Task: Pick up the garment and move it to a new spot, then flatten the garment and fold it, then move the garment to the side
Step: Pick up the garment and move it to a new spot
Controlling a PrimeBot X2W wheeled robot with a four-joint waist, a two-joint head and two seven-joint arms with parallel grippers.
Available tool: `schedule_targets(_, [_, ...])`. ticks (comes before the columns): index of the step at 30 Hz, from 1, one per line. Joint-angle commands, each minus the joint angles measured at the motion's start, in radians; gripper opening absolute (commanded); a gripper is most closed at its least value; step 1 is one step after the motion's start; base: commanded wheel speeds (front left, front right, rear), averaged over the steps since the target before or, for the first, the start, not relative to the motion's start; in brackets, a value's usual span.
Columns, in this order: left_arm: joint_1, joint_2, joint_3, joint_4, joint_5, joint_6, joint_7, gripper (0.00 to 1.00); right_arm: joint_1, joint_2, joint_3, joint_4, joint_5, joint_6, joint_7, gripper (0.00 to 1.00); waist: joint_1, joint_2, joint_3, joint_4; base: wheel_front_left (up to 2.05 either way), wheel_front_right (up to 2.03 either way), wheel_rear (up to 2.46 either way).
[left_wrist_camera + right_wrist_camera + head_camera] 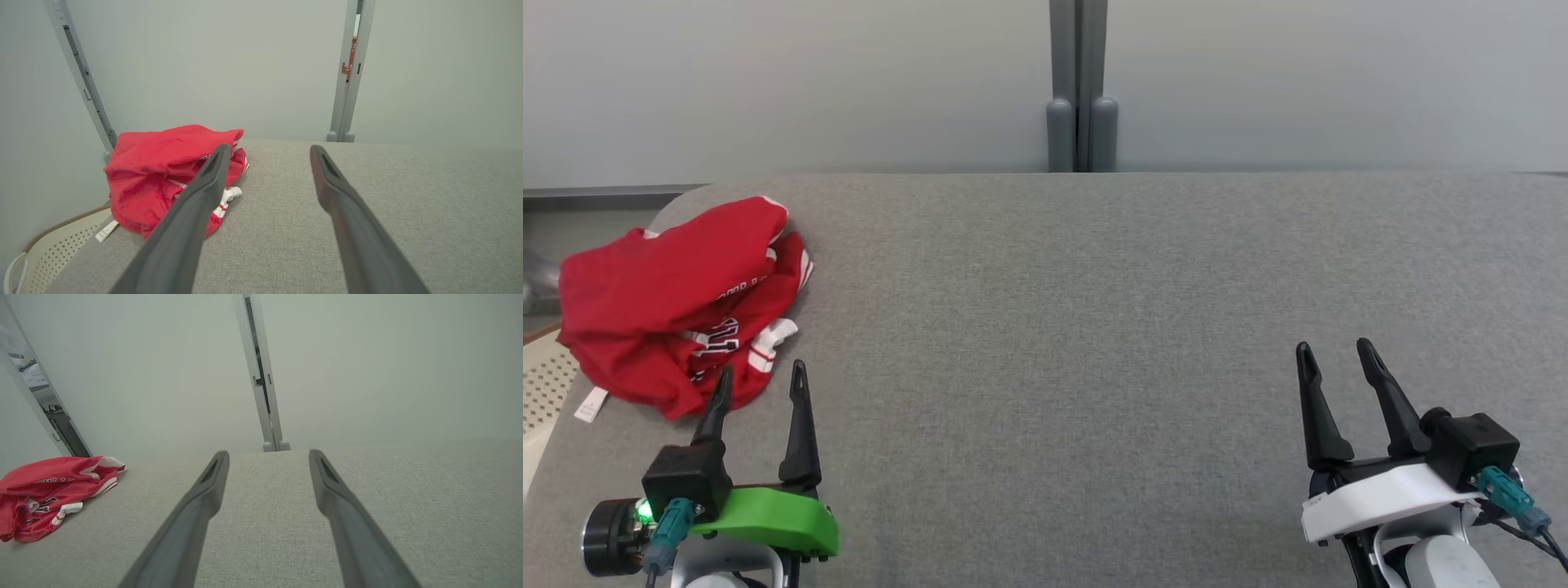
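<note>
The garment [674, 302] is a crumpled red jersey with white trim and dark lettering, heaped at the far left of the grey fabric table [1094, 327]. It also lies at the left in the left wrist view [163, 171] and at the far left in the right wrist view [49, 490]. My left gripper [761, 374] stands open just in front of the garment, its left fingertip over the cloth's near edge, nothing between the fingers. Far off at the lower right, my right gripper [1331, 349] is open and holds nothing.
A pale perforated basket [49, 249] stands beside the table's left edge, below the garment. A grey partition wall with a vertical post [1081, 90] runs behind the table. The table's rounded far-left corner lies just behind the garment.
</note>
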Motion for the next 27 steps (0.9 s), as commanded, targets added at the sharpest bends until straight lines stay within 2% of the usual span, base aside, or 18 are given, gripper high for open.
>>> schedule_targets(1, [-0.008, 0.007, 0.0, 0.001, 0.0, 0.004, -0.006, 1.0, 0.007, -0.004, 0.0, 0.001, 0.005, 0.003, -0.004, 1.0, 0.0, 0.0, -0.001, 0.038, 0.0, 0.0, 0.0])
schedule_targets(27, [0.005, 0.034, 0.005, 0.006, -0.028, 0.023, -0.008, 1.0, 0.009, -0.004, 0.008, 0.017, 0.016, 0.002, -0.012, 1.0, 0.0, 0.0, 0.004, 0.283, 0.0, 0.0, 0.0])
